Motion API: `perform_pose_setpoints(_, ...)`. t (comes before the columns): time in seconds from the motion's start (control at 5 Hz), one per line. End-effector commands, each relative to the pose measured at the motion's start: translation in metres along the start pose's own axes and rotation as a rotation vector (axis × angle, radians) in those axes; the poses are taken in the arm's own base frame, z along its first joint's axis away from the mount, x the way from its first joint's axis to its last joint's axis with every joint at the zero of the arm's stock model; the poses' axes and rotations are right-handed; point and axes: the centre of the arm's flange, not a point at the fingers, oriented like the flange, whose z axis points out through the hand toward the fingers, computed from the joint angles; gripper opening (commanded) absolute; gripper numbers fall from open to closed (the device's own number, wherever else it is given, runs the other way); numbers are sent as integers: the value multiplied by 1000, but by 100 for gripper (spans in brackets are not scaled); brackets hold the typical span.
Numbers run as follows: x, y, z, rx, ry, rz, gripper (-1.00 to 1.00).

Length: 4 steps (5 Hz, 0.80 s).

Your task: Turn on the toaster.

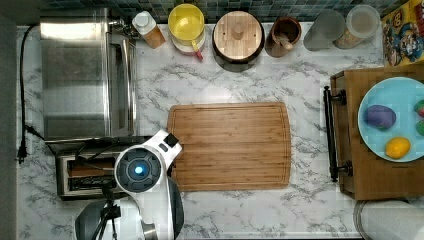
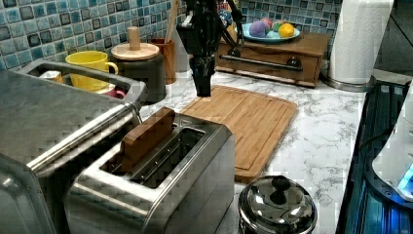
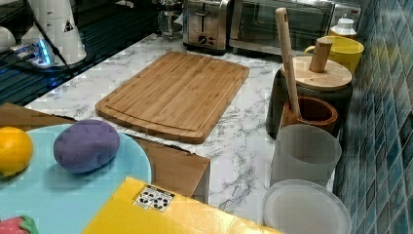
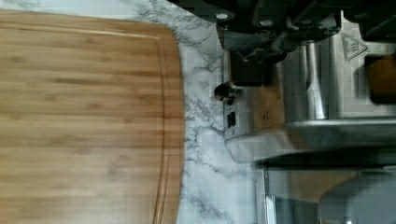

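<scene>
At the top view's left, the oven [image 1: 82, 75] fills the far-left part of the marble bench [image 1: 310, 210], and the toaster [image 1: 85, 175] sits just in front of it, touching or nearly so, with a brown slice [image 2: 146, 136] standing in one slot. The arm's gripper [image 2: 202, 85] hangs over the gap between the toaster and the cutting board [image 1: 230, 145], close above the toaster's end; the jaws are nearly closed. A steel kettle [image 2: 276, 207] sits near the toaster. Farther right in the top view, a wooden box [image 1: 370, 175] carries a blue plate [image 1: 372, 140] of toy fruit.
</scene>
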Motion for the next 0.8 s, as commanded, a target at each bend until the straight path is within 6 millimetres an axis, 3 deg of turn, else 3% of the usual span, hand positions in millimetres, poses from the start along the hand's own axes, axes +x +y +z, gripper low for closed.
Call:
perform_pose_setpoints(0.2, -24, 4, 6, 76, 50, -51, -100)
perform_pose_setpoints(0.8, -17, -6, 22, 100, 54, -31, -100)
